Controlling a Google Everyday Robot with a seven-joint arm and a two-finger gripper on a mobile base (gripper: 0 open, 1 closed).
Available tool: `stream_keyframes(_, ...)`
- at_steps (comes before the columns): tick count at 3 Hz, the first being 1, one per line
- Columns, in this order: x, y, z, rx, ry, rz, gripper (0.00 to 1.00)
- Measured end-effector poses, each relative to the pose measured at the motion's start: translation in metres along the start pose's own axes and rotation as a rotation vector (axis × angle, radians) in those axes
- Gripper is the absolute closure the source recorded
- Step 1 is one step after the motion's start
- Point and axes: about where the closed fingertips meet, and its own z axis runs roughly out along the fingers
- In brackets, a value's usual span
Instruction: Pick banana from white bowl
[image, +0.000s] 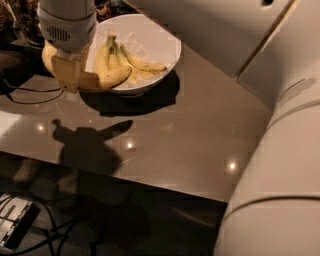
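The gripper (70, 82) is at the upper left of the frame, hanging under a fat white wrist with a small patch of vent holes on its side. The tan fingers (66, 70) point down and are closed on the banana (107, 79), with one flat pad pressed across its middle. The banana is clamped just at the left edge of the bowl (172, 42). Its thick yellow curve sticks out to the left behind the gripper, and its other end reaches right across the bowl's near rim. From this angle I cannot tell whether it touches the rim.

Inside the bowl more bananas (142, 65) lie together, their stems meeting toward the top, on what looks like white paper.

The bowl sits on the glossy brown surface (190, 130), toward its far left part, and throws a dark shadow beneath itself. The gripper's own shadow (87, 145) falls nearer the front edge, among a few bright glints of light.

A dark cable (20, 95) loops along the left edge. The robot's pale body (280, 175) fills the right side. At the lower left, below the surface, sits a dark box (15, 225) with cords.
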Motion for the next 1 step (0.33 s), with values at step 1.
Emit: stream_keyframes(1, -0.0153, 0.0025, 0.0066, -0.016, -0.002, -0.063, 1.0)
